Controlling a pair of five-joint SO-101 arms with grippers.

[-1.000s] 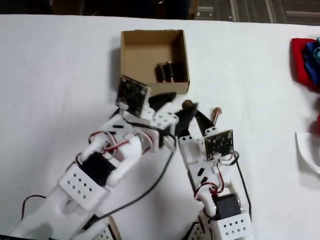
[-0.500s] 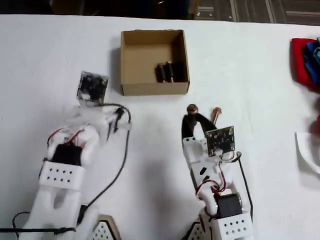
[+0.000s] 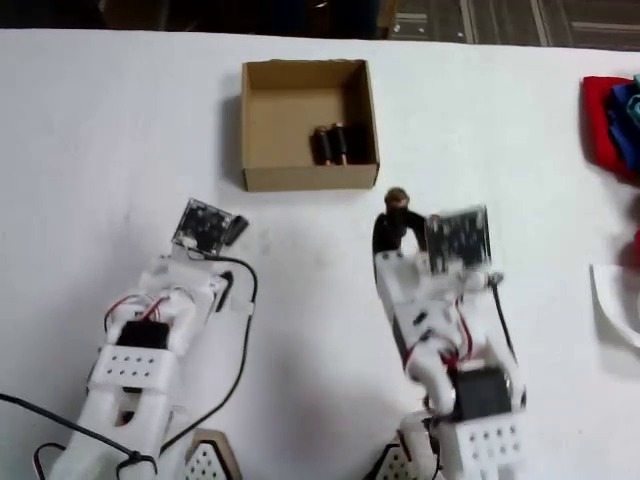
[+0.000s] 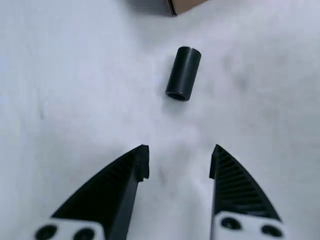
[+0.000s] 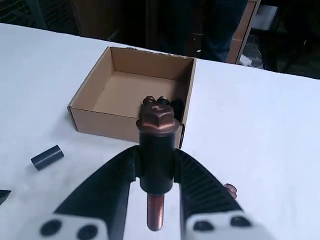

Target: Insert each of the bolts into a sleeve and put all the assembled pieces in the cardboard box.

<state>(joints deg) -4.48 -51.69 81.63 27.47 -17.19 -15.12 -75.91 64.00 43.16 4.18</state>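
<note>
Two finished pieces [image 3: 332,145] lie in the cardboard box [image 3: 310,178] already, so part of the job is done. One more looks ready: the right jaws are squeezed shut around a black sleeve [image 5: 156,150] with a bolt pushed through it. The head of that bolt sticks up above the jaws and its thread pokes out below them. The piece stands upright, lifted off the counter [image 3: 120,120]. The box sits just ahead of these jaws, open side up. I think this piece only needs to go over the box wall and be let go.

The left jaws are wide open and hold nothing. One loose sleeve [image 4: 183,73] lies on its side on the counter a little way in front of them, between the jaws and a corner of the box. One loose bolt [image 5: 230,190] lies on the counter near the right jaws, off to one side. That pair is left to do. The loose bolt must go into the loose sleeve, and then into the box with the others.
</note>
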